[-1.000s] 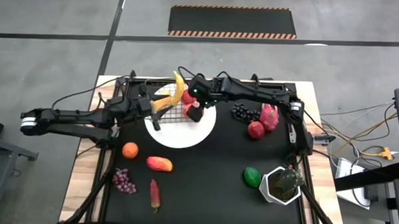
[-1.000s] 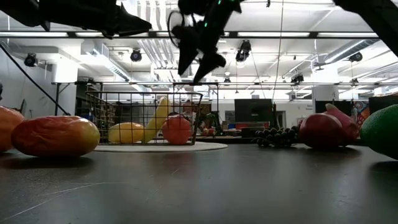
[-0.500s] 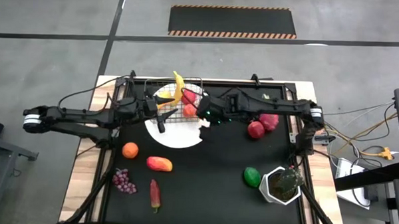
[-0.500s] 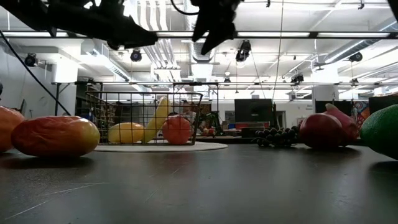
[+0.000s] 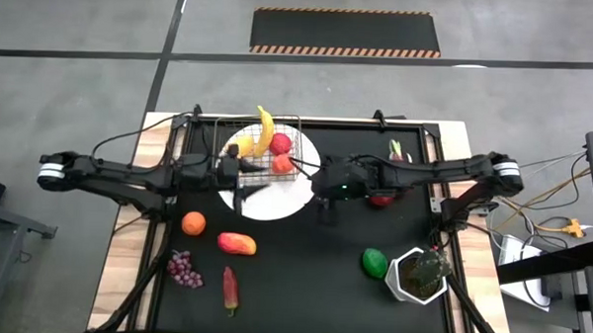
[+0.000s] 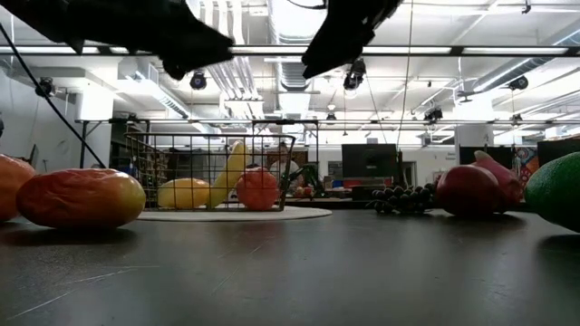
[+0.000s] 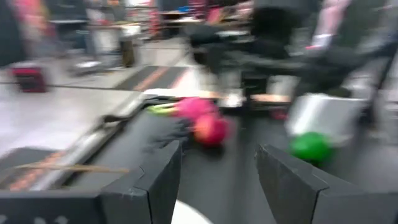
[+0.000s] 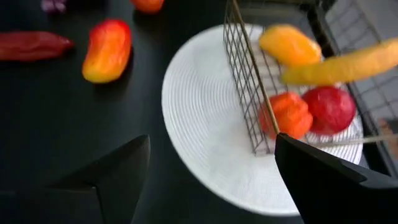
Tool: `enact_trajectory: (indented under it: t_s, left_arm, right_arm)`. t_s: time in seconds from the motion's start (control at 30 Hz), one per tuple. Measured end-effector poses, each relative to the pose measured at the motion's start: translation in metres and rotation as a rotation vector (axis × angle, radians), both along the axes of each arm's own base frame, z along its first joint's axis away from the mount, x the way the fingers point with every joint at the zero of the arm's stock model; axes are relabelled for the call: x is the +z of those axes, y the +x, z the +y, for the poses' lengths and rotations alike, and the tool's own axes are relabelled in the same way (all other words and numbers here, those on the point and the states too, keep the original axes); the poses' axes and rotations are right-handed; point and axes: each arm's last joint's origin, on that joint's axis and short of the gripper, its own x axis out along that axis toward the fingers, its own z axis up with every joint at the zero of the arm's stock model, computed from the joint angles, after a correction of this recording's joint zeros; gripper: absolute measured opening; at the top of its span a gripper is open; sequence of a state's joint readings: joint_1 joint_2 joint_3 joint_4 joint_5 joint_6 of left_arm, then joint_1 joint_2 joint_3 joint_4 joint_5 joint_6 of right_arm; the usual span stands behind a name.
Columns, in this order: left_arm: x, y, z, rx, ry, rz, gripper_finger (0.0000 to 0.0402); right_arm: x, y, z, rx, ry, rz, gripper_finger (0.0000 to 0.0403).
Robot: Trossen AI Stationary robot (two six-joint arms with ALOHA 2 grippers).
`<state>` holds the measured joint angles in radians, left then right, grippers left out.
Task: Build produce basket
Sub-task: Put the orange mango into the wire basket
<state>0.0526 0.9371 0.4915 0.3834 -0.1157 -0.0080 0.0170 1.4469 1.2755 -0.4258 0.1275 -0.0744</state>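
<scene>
The wire basket [image 5: 262,148] stands on the round white plate [image 5: 276,197] at the back of the black table [image 5: 303,275]. A yellow banana [image 5: 267,132] leans up out of the basket, and a yellow fruit [image 8: 290,45], a red apple [image 8: 332,107] and an orange-red fruit [image 8: 289,116] lie inside it.

Over the left part of the plate the left gripper [image 5: 239,179] hangs above the table, its fingers [image 7: 158,180] parted and empty. Just right of the plate the right gripper [image 5: 325,202] also hangs over the table, its fingers [image 8: 115,177] spread wide with nothing between them.

In front of the plate lie an orange [image 5: 194,222] and a mango [image 5: 236,244]; farther forward on that side are purple grapes [image 5: 183,269] and a red chilli [image 5: 230,288]. Right of the plate, partly under the right arm, sit another red apple [image 5: 380,197] and a pink dragon fruit [image 7: 193,107]. Farther to the front right of the plate are a green lime [image 5: 374,260] and a potted plant [image 5: 418,275].
</scene>
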Motion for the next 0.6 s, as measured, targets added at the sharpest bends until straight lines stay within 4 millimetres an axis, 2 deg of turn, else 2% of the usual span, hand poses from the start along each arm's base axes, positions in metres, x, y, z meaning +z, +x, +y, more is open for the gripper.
enact_trajectory:
  t_s: [0.17, 0.47, 0.6]
  left_arm:
    - [-0.001, 0.000, -0.029, -0.167, -0.102, 0.088, 0.0187]
    - [0.001, 0.006, -0.071, -0.162, -0.274, 0.474, 0.0187]
    - [0.001, 0.013, -0.084, -0.110, -0.320, 0.732, 0.0192]
  right_arm:
    - [-0.007, -0.015, -0.001, 0.022, -0.029, -0.103, 0.0327]
    - [-0.022, -0.039, -0.001, 0.042, -0.052, -0.209, 0.0327]
    - [-0.025, -0.043, -0.001, 0.046, -0.061, -0.244, 0.0327]
